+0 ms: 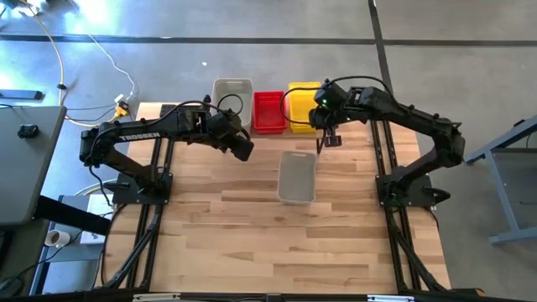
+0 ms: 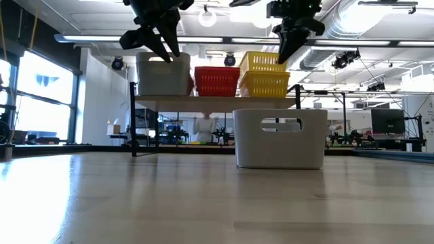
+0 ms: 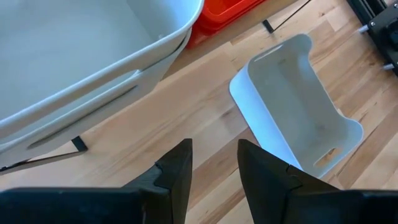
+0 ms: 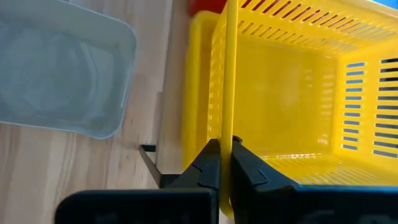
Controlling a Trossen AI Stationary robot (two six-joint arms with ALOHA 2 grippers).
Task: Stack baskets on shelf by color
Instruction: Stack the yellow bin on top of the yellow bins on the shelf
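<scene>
right gripper clenched on the yellow basket's near rim; left gripper released, empty, beside the shelf's grey basket.

Three basket stacks sit side by side on the shelf (a lone basket lies before it).

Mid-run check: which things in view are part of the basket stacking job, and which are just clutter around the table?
Job:
grey basket on table
grey stack on shelf
red stack
yellow stack
shelf
right gripper, shut on the top yellow basket's rim
left gripper, open, empty

Lying about:
cables on floor
tape roll
</scene>
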